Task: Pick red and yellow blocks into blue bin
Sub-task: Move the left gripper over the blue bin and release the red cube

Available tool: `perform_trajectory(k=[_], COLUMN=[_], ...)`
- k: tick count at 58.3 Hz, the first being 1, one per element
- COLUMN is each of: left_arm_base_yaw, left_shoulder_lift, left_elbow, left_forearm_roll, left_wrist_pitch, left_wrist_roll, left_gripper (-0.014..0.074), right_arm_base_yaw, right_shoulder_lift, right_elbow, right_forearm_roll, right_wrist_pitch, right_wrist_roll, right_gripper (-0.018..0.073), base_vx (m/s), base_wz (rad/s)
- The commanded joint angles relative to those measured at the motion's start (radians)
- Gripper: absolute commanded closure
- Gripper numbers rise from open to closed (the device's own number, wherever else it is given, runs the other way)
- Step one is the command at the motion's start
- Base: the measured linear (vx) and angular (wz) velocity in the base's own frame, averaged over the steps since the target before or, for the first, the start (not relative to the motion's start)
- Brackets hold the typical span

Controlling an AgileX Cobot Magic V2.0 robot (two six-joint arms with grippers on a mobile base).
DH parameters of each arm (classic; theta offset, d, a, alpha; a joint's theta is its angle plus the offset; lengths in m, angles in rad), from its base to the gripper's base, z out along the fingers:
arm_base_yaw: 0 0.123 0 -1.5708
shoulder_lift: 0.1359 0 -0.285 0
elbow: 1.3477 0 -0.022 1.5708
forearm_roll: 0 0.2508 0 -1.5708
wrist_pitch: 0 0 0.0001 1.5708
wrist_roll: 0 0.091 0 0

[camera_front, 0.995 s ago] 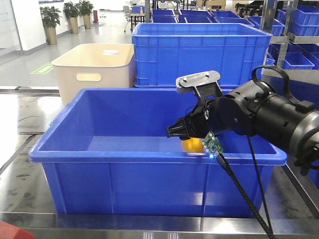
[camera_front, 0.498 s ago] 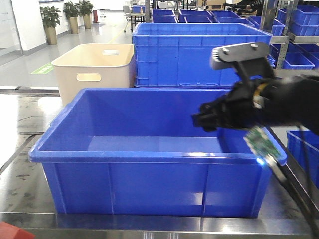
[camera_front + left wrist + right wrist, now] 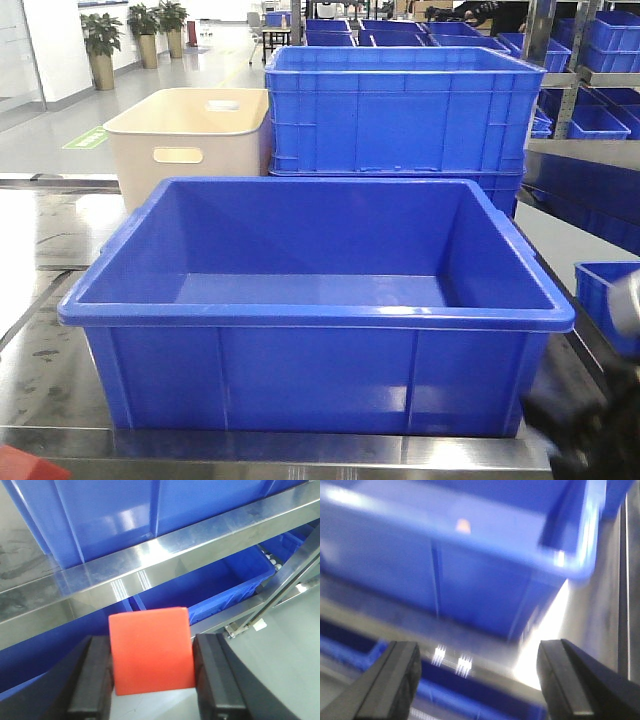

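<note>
The blue bin [image 3: 315, 312] stands mid-table, and what lies on its floor is hidden behind its front wall. My left gripper [image 3: 151, 645] is shut on the red cube [image 3: 150, 650], above table height and in front of the table's edge; a red corner of the cube shows at the bottom left of the front view [image 3: 22, 466]. My right gripper [image 3: 480, 652] is open and empty, low beside the bin's front right corner [image 3: 570, 555]; the view is blurred. A dark blur of the right arm [image 3: 590, 440] shows at the bottom right. The yellow brick is not clearly in view.
A beige tub [image 3: 185, 140] and a taller blue crate [image 3: 400, 110] stand behind the bin on the steel table [image 3: 45, 250]. Shelves with blue crates [image 3: 600, 60] are on the right. A steel table rail [image 3: 150, 562] and a lower blue crate [image 3: 220, 590] lie ahead of my left gripper.
My right arm has pulled out of the bin, risen, then dropped away to the lower right, almost out of the front view. The yellow brick seen under it earlier no longer shows.
</note>
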Motion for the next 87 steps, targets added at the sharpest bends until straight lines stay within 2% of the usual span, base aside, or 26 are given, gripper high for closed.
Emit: perform_trajectory(k=[1, 14, 22, 28, 52, 66, 70, 81, 87], left_arm_base_yaw=[-0.004, -0.004, -0.004, -0.004, -0.004, -0.004, -0.004, -0.004, -0.004], left_shoulder_lift=[-0.004, -0.004, 0.002, 0.045, 0.471, 0.712, 0.760, 0.818, 0.816], left_elbow=[-0.024, -0.024, -0.040, -0.119, -0.558, -0.719, -0.749, -0.768, -0.768], left_forearm_roll=[-0.028, -0.028, -0.028, -0.028, -0.019, -0.020, -0.020, -0.027, -0.027], left_wrist_pitch=[-0.061, -0.085, -0.204, -0.244, -0.306, -0.342, -0.327, -0.318, -0.322], left_wrist_roll=[0.000, 0.000, 0.004, 0.033, 0.036, 0.031, 0.031, 0.031, 0.031], left_gripper=[0.0308, 0.0308, 0.0308, 0.0308, 0.0308, 0.0297, 0.0260, 0.0033, -0.0051], right_arm_base_yaw=[-0.002, -0.002, -0.003, -0.003, -0.003, -0.003, -0.003, -0.003, -0.003], right_shoulder_lift=[-0.056, -0.132, -0.139, -0.139, -0.139, -0.139, -0.139, -0.139, -0.139], right_elbow=[0.052, 0.146, 0.146, 0.146, 0.146, 0.146, 0.146, 0.146, 0.146], right_forearm_roll=[-0.007, -0.007, -0.004, -0.003, 0.001, 0.003, 0.003, 0.003, 0.003], right_wrist_pitch=[-0.047, -0.041, -0.045, -0.051, -0.060, -0.060, -0.059, -0.057, -0.057], right_wrist_roll=[-0.028, -0.041, -0.041, -0.041, -0.041, -0.041, -0.041, -0.041, -0.041], right_gripper=[0.0032, 0.0032, 0.0032, 0.0032, 0.0032, 0.0032, 0.0032, 0.0032, 0.0032], base_vx=[0.00, 0.00, 0.00, 0.00, 0.00, 0.00, 0.00, 0.00, 0.00], base_wz=[0.00, 0.00, 0.00, 0.00, 0.00, 0.00, 0.00, 0.00, 0.00])
